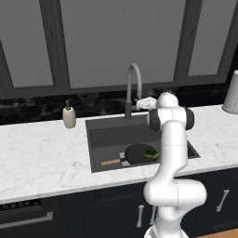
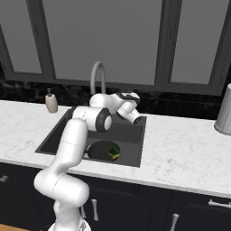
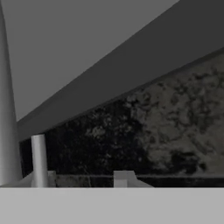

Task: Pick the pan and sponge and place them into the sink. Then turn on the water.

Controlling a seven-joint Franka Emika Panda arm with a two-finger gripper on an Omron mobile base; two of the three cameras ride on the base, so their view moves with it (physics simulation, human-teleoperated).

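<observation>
The soap dispenser [image 1: 69,117] stands on the white marble counter [image 1: 42,158], close to the dark backsplash and just left of the basin, and it plays no part in what is left to do. Next comes the sink [image 1: 100,128], and on its floor lies the pan [image 1: 137,154], its light wooden handle pointing left toward the front wall. The sponge [image 1: 150,153] rests on the pan's right part, inside the basin too, so both things seem to be where the task wants them; from the right base view the sponge [image 2: 113,154] shows as a green-yellow patch on the pan [image 2: 101,150], clear of the arm.

Behind the sink rises the gooseneck faucet [image 1: 132,88], its spout arching over the basin. The gripper [image 1: 147,103] is up beside the faucet, just right of its stem and near the base, and the hand is turned sideways, which I judge to be the reach for the lever that starts the water. No water is running. In the hand view a pale upright post [image 3: 39,159] rises at lower left before the dark speckled wall; whether that is the lever I cannot tell, and whether the fingers are wide, narrow or closed on anything I cannot tell either.

At the far right a grey cylindrical canister [image 1: 231,95] sits on the counter, out of the way
</observation>
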